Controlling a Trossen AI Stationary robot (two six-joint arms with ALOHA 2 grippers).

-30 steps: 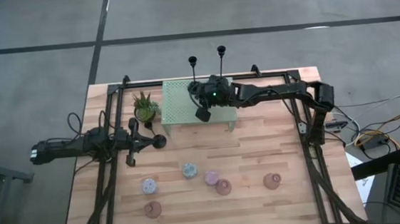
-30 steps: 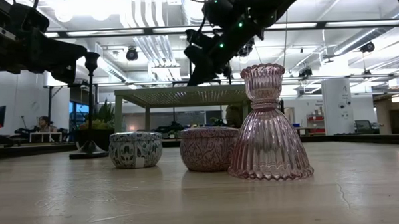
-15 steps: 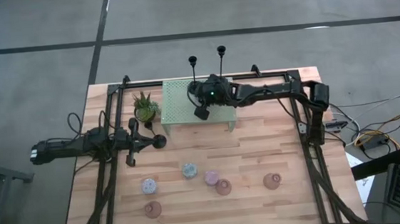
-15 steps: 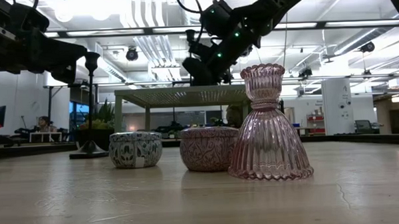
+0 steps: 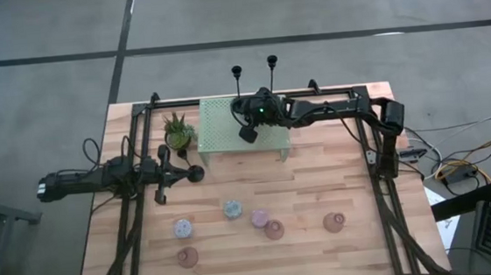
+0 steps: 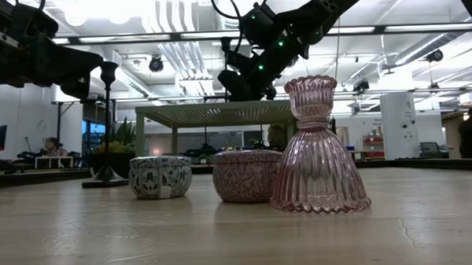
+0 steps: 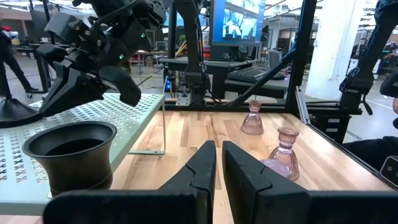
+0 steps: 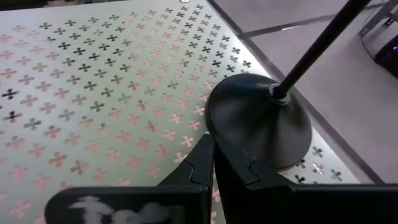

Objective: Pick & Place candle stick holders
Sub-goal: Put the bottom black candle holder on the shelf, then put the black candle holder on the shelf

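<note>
Two tall black candlesticks (image 5: 236,75) (image 5: 271,63) stand by their round bases on the mint-green perforated shelf (image 5: 219,131) at the far edge. My right gripper (image 5: 248,135) is shut low over the shelf, right beside one round base (image 8: 258,118). A third black candlestick (image 6: 107,125) stands on the table, and its cup top (image 7: 68,146) is beside my left gripper (image 7: 219,165), which is shut and empty at the table's left. Several short pink, lavender and pale blue holders (image 5: 232,210) (image 5: 274,230) (image 5: 334,223) stand near the front edge. My right gripper's shut fingertips (image 8: 239,163) lie just off the edge of the candlestick's round base (image 8: 249,155); I cannot tell whether they touch it. The candlestick stands upright on the shelf.
A small potted green plant (image 5: 176,130) stands left of the shelf. A black frame rail (image 5: 142,163) runs around the table. In the low view a ribbed pink glass holder (image 6: 318,149) and two patterned cups (image 6: 160,177) (image 6: 247,176) stand close. Bare wood lies between the shelf and the holders.
My right gripper has gone a little toward the table's far edge over the shelf. The left candlestick on the shelf has shifted a little toward the far edge; the holders stand where they were.
</note>
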